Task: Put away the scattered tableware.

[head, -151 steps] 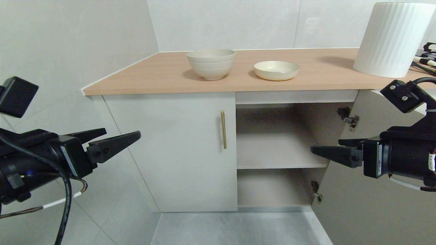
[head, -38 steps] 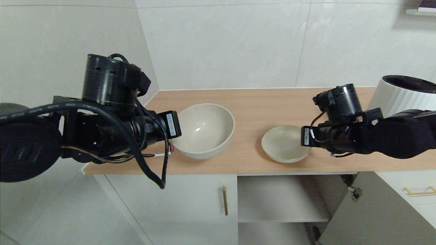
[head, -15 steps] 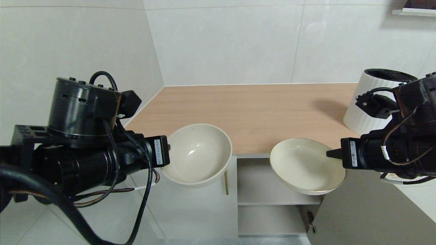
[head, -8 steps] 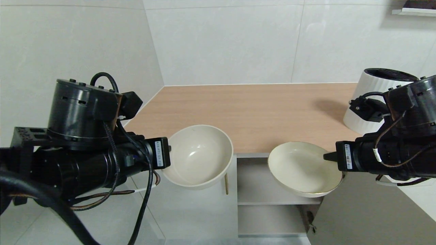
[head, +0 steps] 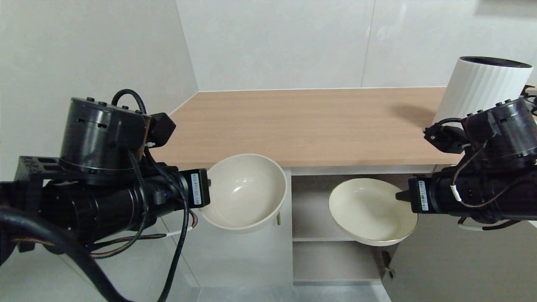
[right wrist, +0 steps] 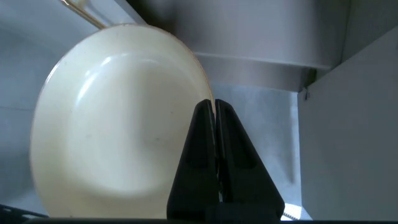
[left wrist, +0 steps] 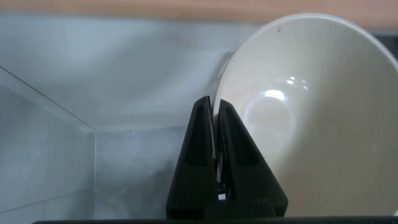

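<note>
A deep cream bowl (head: 245, 193) hangs in the air in front of the shut left cabinet door, below the counter edge. My left gripper (head: 205, 188) is shut on its rim; the left wrist view shows the fingers (left wrist: 214, 134) pinching the bowl (left wrist: 311, 118) at its edge. A shallow cream dish (head: 371, 212) hangs in front of the open cabinet compartment, level with the upper shelf. My right gripper (head: 400, 196) is shut on its rim, and in the right wrist view the fingers (right wrist: 214, 134) clamp the dish (right wrist: 118, 124) at its edge.
The wooden countertop (head: 310, 121) carries a white ribbed container (head: 482, 90) at the far right. Below it, the cabinet's right door (head: 457, 260) stands open, showing two shelves (head: 314, 226). The left door (head: 243, 260) with a gold handle is shut. Tiled walls close in the left side.
Both arms have lifted the bowl and dish off the counter and lowered them in front of the cabinet. Over the last second the dish sank slightly; the head camera sank with my body.
</note>
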Robot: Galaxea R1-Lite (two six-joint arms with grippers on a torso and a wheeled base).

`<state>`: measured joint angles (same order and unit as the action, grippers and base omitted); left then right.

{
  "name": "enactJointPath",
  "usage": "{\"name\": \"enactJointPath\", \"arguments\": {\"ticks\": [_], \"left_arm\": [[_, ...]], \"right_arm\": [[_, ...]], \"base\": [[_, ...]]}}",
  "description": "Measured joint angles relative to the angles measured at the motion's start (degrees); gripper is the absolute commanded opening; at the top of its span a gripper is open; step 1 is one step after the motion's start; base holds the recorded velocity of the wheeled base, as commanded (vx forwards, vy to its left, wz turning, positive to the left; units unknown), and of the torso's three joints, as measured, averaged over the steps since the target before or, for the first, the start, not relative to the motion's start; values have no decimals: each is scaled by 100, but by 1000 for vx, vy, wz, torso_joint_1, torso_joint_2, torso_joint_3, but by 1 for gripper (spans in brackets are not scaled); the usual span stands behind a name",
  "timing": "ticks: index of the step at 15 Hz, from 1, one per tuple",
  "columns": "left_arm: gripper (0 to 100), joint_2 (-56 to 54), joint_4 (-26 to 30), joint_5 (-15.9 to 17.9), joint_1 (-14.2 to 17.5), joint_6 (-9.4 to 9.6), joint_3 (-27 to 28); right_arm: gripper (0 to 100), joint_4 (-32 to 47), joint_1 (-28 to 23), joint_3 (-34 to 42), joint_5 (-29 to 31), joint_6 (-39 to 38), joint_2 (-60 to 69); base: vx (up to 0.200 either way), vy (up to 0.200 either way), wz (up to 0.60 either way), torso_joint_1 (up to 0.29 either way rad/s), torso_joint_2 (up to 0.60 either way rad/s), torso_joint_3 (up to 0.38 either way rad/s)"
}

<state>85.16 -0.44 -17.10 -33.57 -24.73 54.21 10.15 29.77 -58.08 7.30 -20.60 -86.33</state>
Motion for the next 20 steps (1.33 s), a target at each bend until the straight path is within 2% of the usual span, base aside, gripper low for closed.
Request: {"name": "enactJointPath", "arguments": {"ticks": [10,20], "left_arm": [[0,0,-2,0,-2,5,-7],[0,20,0,0,-2,7,-7]], "right_arm": [[0,0,0,0,9,5,-190],[0,2,24,-5,5,52,-390]], "base": [[0,0,0,-131,449,317],[0,0,0,-9,48,38]]}}
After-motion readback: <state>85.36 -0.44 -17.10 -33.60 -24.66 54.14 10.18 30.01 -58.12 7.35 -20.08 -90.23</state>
